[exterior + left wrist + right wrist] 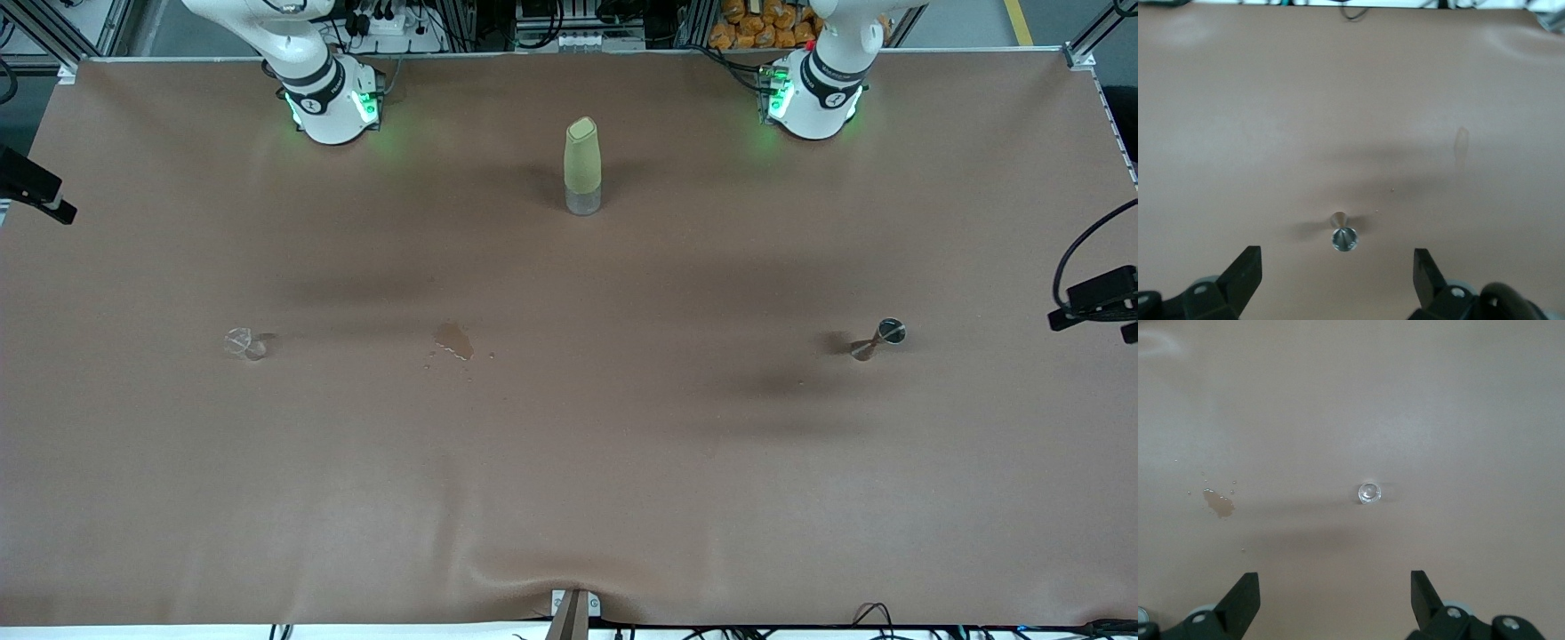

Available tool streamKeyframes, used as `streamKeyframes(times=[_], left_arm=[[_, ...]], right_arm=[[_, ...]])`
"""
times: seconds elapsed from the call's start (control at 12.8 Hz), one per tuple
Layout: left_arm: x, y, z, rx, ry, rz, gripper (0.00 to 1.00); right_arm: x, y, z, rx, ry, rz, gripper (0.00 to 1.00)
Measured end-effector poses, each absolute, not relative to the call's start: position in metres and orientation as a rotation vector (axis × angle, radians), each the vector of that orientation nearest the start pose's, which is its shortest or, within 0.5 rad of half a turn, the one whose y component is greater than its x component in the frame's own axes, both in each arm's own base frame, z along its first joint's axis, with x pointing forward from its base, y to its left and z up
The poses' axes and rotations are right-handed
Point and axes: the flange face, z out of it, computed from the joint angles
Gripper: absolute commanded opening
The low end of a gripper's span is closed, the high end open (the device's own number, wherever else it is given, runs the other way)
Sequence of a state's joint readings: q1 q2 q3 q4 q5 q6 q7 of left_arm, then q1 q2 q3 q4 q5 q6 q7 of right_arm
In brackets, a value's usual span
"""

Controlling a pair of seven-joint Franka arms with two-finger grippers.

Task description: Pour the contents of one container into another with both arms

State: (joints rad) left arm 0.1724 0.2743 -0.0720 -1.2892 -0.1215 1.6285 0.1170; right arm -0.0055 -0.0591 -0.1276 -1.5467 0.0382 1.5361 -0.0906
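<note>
A tiny clear glass cup (244, 343) stands upright toward the right arm's end of the table. Well apart, a shiny silver hourglass jigger (878, 339) stands upright toward the left arm's end.

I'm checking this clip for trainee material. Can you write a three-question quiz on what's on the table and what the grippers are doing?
1. True or false: the clear cup stands toward the left arm's end of the table.
2. What marks the table cover between the cup and the silver jigger? A) a folded cloth B) a small spill C) a spoon
3. Fill in: both the left gripper and the right gripper are ____ and hold nothing.

Key: 1 false, it stands toward the right arm's end. 2 B. 3 open.
</note>
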Motion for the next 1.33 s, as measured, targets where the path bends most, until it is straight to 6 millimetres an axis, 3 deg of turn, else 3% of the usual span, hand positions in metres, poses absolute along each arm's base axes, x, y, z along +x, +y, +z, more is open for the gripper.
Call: streamKeyframes(times=[0.16,0.39,0.62,0.94,1.33], left_arm=[[0.640,0.033,0.601,-3.217,-0.122,-0.106,1.00],[0.633,0.005,0.588,-3.212,-0.137,-0.083,1.00],[0.617,0.003,0.577,-3.197,-0.134,-0.215,1.00],[0.586,0.002,0.592,-3.181,-0.067,-0.260,1.00],[0.579,0.003,0.587,-3.181,-0.007,-0.218,1.00]], right_arm=[[0.528,-0.069,0.665,-3.100,0.063,-0.082,1.00],[0.528,-0.069,0.666,-3.100,0.064,-0.085,1.00],[0.528,-0.069,0.666,-3.100,0.064,-0.087,1.00],[0.529,-0.069,0.666,-3.101,0.064,-0.086,1.00],[0.530,-0.070,0.666,-3.101,0.065,-0.098,1.00]])
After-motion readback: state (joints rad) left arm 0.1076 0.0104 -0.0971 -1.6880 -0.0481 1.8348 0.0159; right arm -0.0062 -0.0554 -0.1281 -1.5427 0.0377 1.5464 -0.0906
